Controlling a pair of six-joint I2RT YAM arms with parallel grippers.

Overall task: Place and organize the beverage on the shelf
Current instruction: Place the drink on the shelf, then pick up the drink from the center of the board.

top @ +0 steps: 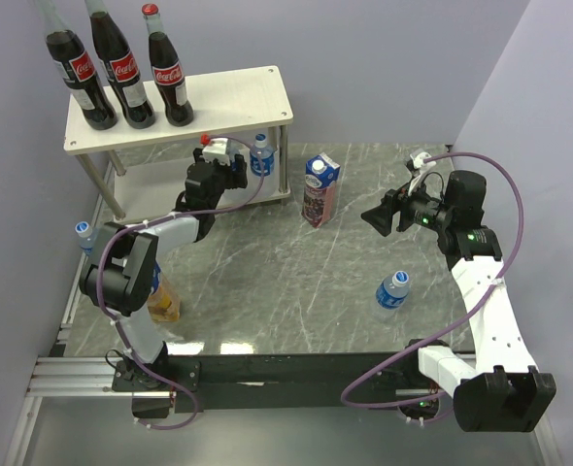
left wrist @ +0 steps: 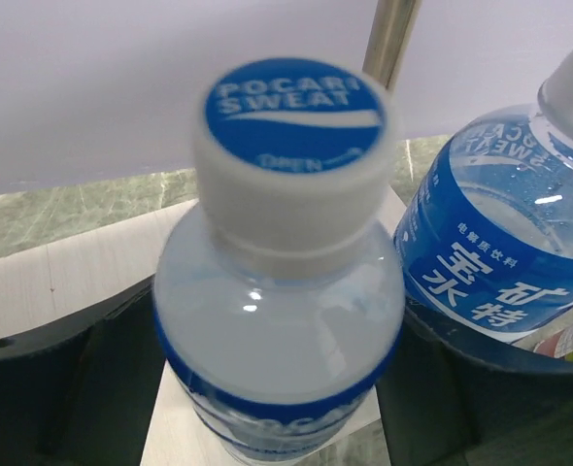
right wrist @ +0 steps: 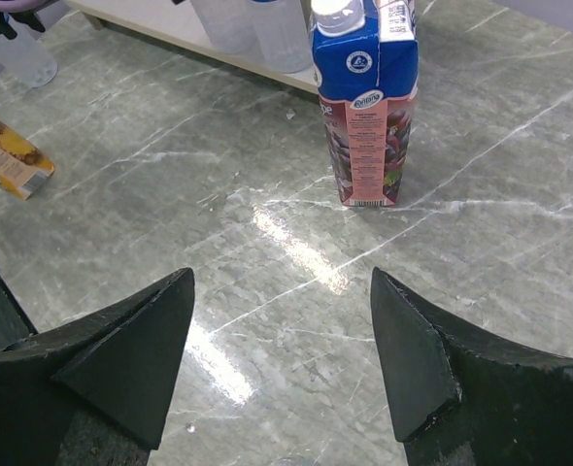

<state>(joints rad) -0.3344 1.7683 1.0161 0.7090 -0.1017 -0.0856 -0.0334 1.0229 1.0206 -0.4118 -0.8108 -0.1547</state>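
Note:
The shelf (top: pixel 238 92) stands at the back left with three cola bottles (top: pixel 123 70) upright on its top board. My left gripper (top: pixel 219 173) reaches to the lower board (left wrist: pixel 73 282) and is open around a small water bottle (left wrist: pixel 282 320) with a blue-and-white cap, standing upright. A second water bottle (top: pixel 260 155) stands just right of it (left wrist: pixel 500 252). The purple carton (top: pixel 320 189) stands upright on the table, ahead of my right gripper (top: pixel 379 218) in the right wrist view (right wrist: pixel 366 107). The right gripper (right wrist: pixel 282 359) is open and empty above the table.
A water bottle (top: pixel 393 290) stands on the table near the right arm. Another one (top: pixel 84 233) stands at the left by the shelf leg. The yellow carton (top: pixel 165 303) stands upright under the left arm and shows in the right wrist view (right wrist: pixel 10 160). Grey walls close the back and sides.

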